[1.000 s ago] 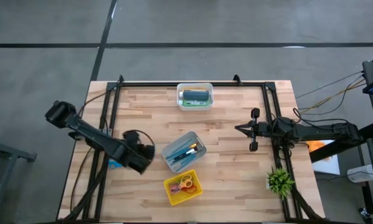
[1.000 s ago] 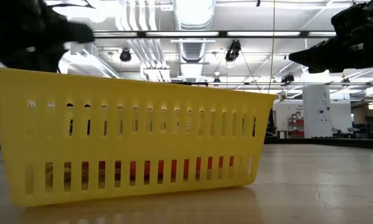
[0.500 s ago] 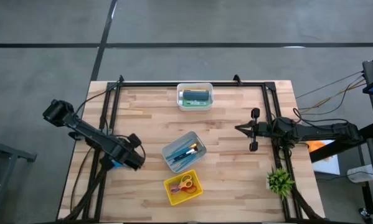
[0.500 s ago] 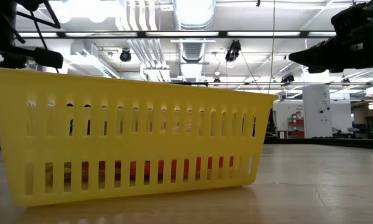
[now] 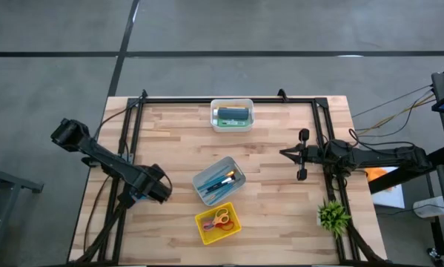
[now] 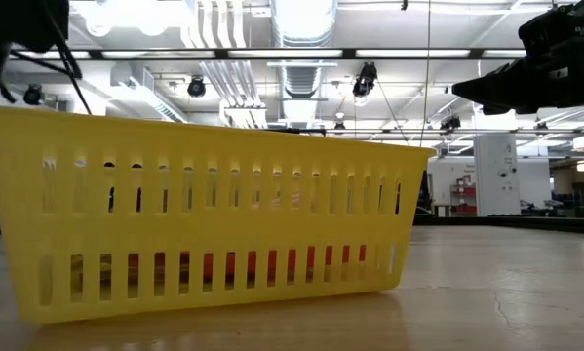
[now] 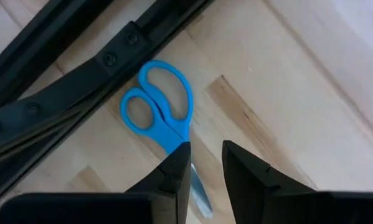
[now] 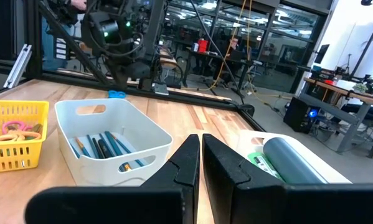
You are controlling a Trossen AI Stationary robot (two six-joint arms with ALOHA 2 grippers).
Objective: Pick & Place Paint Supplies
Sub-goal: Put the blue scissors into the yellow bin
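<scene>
Several blue-handled brushes (image 5: 220, 182) lie in a grey bin (image 5: 204, 176) at mid-table. Dark and green tubes (image 5: 233, 116) lie in a white bin (image 5: 216, 108) at the far edge. My left gripper (image 5: 152, 185) points down, open, just above blue scissors (image 7: 161, 109) that lie flat on the wood beside the black frame rail. The scissors' blades (image 7: 198, 190) run under the gap by one finger. My right gripper (image 5: 303, 154) is shut and level over the table's right part, holding nothing.
A yellow basket (image 5: 207, 228) with orange-handled scissors stands near the front edge and fills the low view. A green spiky plant (image 5: 333, 215) sits at the near right. Black frame rails (image 5: 125, 148) run along the left, right and far sides. Bare wood lies between the bins and my right gripper.
My left gripper has moved toward the table's left edge and down over the blue scissors, rolling about its own axis as it went. It has stayed open. In the low view it has slipped out past the upper left corner.
</scene>
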